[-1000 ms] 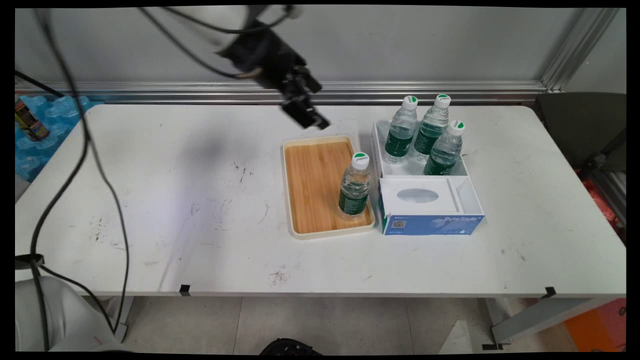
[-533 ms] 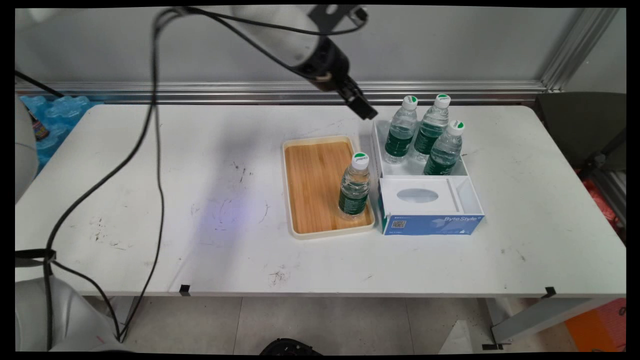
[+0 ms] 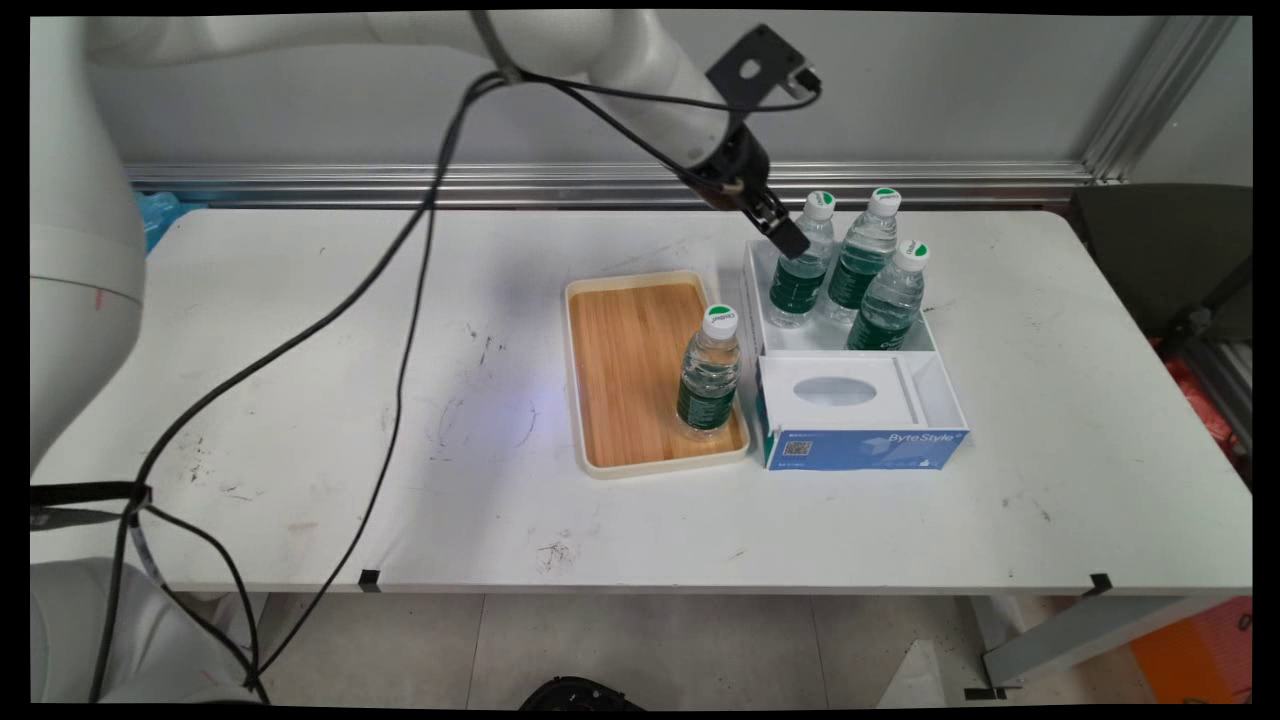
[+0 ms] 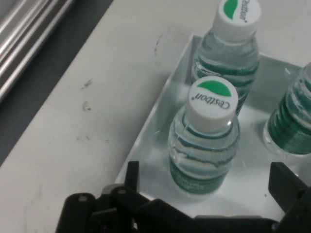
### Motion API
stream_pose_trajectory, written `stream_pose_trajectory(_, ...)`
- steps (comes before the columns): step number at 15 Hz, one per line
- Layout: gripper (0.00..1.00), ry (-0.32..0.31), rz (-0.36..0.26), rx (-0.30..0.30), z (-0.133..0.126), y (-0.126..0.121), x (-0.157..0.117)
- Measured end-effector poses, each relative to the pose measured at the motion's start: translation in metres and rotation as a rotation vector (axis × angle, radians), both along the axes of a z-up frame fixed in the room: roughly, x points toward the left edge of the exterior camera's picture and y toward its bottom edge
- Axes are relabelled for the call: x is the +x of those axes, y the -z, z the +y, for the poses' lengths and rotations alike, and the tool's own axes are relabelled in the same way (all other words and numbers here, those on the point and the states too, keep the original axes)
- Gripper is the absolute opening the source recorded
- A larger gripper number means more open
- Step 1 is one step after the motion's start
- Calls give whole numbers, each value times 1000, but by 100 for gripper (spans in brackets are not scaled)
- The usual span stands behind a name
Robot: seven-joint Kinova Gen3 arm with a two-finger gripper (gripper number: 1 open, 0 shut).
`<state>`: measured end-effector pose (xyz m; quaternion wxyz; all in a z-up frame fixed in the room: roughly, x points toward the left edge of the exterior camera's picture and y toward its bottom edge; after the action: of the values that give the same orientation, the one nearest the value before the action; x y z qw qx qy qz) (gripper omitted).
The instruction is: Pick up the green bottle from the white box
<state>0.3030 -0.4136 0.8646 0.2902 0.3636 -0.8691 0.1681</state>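
Note:
My black gripper [image 3: 788, 238] hangs open just above the back-left corner of a white open box [image 3: 752, 272], beside the cap of the leftmost water bottle [image 3: 799, 272]. In the hand view that bottle [image 4: 206, 141], white cap with a green mark, stands upright between and just beyond my two fingers; the gripper [image 4: 209, 177] holds nothing. Two more bottles stand in the same box: one behind [image 4: 231, 43] and one at the right edge [image 4: 291, 121]; in the main view they are at the back [image 3: 862, 255] and right [image 3: 888, 300]. A further bottle [image 3: 710, 375] stands on the wooden tray [image 3: 625, 370].
A blue and white ByteStyle tissue box [image 3: 860, 412] lies against the white box's near side. The tray sits directly left of both boxes. Black cables [image 3: 400, 300] hang from the arm across the table's left half. A metal rail [image 3: 400, 180] runs along the wall behind.
The arm has swung right and down, from above the tray's far edge to the leftmost bottle in the white box. No bottle has moved.

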Motion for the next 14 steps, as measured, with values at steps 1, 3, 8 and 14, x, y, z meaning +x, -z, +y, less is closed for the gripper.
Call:
stream_pose_trajectory(1,100,1,-3,2,-3,3,-3)
stream_pose_trajectory(3,100,2,-11,7,-12,11,-12)
stream_pose_trajectory(8,100,8,-24,24,-29,29,-27)
stream_pose_trajectory(14,100,18,-24,37,-40,41,-39)
